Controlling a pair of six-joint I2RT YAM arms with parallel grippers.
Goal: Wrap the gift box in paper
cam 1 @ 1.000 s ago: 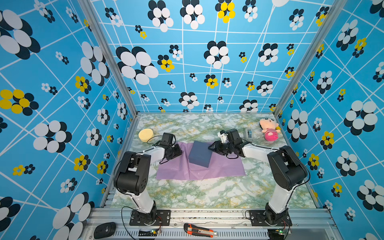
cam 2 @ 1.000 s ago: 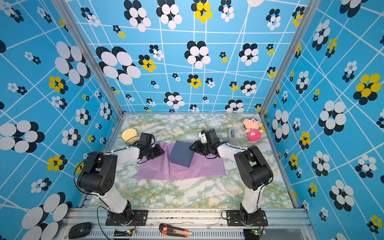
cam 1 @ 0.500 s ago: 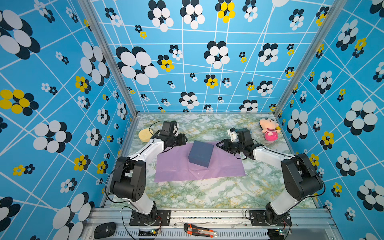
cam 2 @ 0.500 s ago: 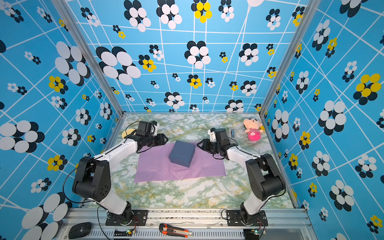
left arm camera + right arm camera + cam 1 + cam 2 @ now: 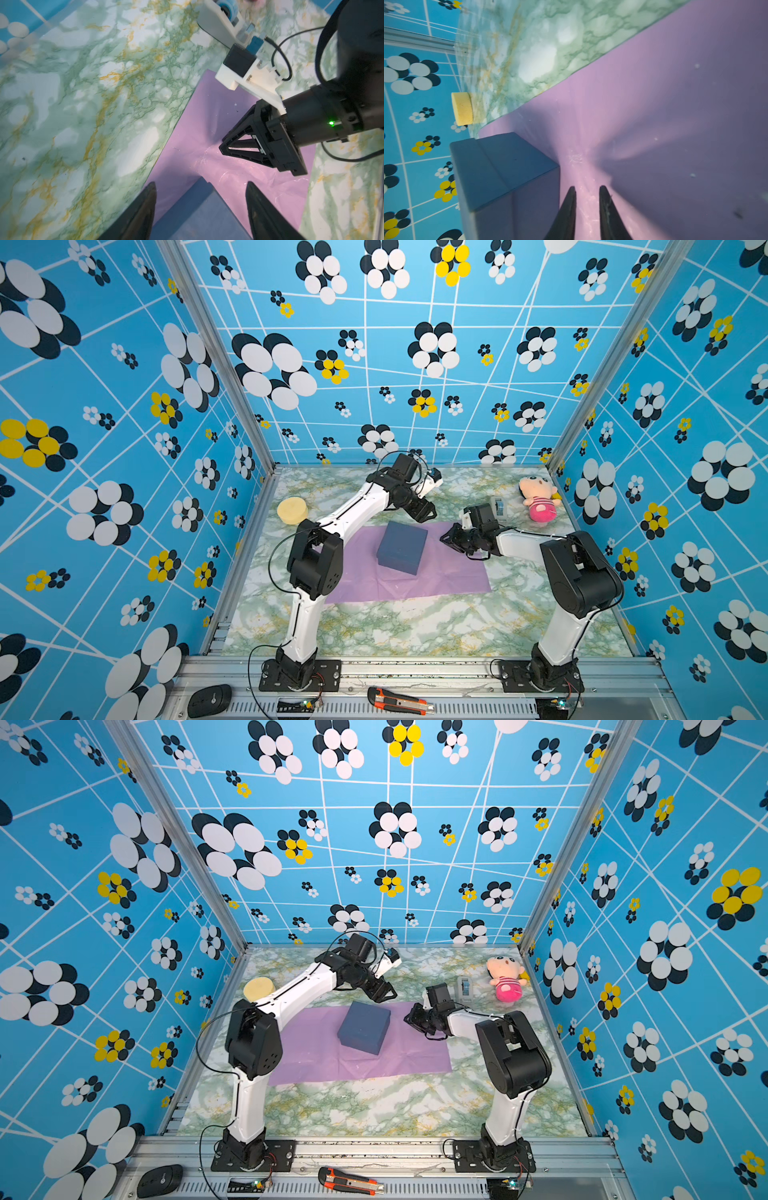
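Note:
The dark blue gift box (image 5: 402, 547) (image 5: 365, 1027) sits on the lilac paper (image 5: 449, 574) (image 5: 316, 1052), which lies flat on the marble table. My left gripper (image 5: 424, 512) (image 5: 384, 992) hangs just behind the box's far corner. In the left wrist view it (image 5: 200, 185) is wide open, with that box corner (image 5: 205, 209) below the gap. My right gripper (image 5: 446, 540) (image 5: 409, 1020) is low over the paper, right of the box. In the right wrist view it (image 5: 587, 188) shows a narrow gap with only paper (image 5: 654, 93) under it. The box (image 5: 500, 166) stands beside it, untouched.
A yellow sponge (image 5: 292, 510) (image 5: 258, 989) lies at the back left. A grey tape dispenser (image 5: 498, 506) and a plush doll (image 5: 538, 499) are at the back right. A box cutter (image 5: 399, 700) and a mouse (image 5: 210, 699) rest on the front rail.
My left arm swung from the paper's left edge to behind the box, and its jaws opened wide. My right gripper's jaws narrowed, and it dropped slightly toward the paper.

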